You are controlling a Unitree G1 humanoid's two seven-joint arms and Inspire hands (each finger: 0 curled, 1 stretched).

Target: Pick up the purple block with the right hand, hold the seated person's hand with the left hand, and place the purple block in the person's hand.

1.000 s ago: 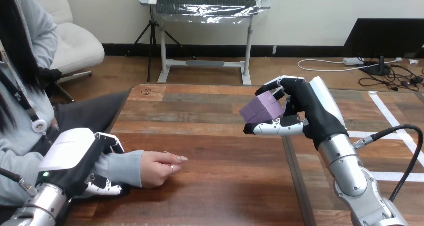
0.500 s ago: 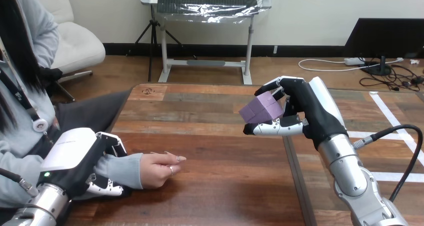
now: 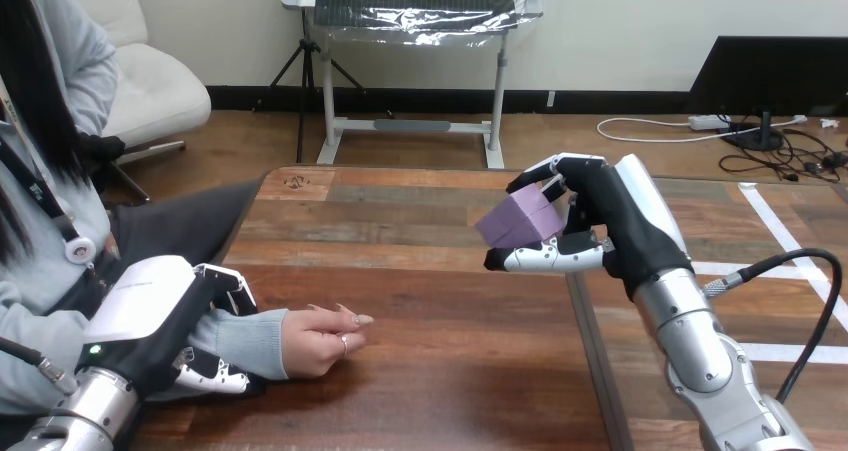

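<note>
My right hand (image 3: 610, 221) hangs above the middle of the wooden table (image 3: 420, 301), its fingers and thumb curled round the purple block (image 3: 520, 219). At the lower left my left hand (image 3: 160, 316) wraps the person's forearm (image 3: 235, 339) just behind the wrist, fingers over the grey sleeve and thumb beneath it. The person's hand (image 3: 320, 336) rests on the table, loosely curled, fingertips pointing right. The block is well to the right of that hand and higher.
A seam (image 3: 590, 361) runs down the table under my right forearm. The person sits at the left side, torso close to the table's left edge. Bare wood lies between the person's hand and my right hand.
The person's hand and my left hand have stayed almost in place on the table. My right hand with the block has tipped a little to the left.
</note>
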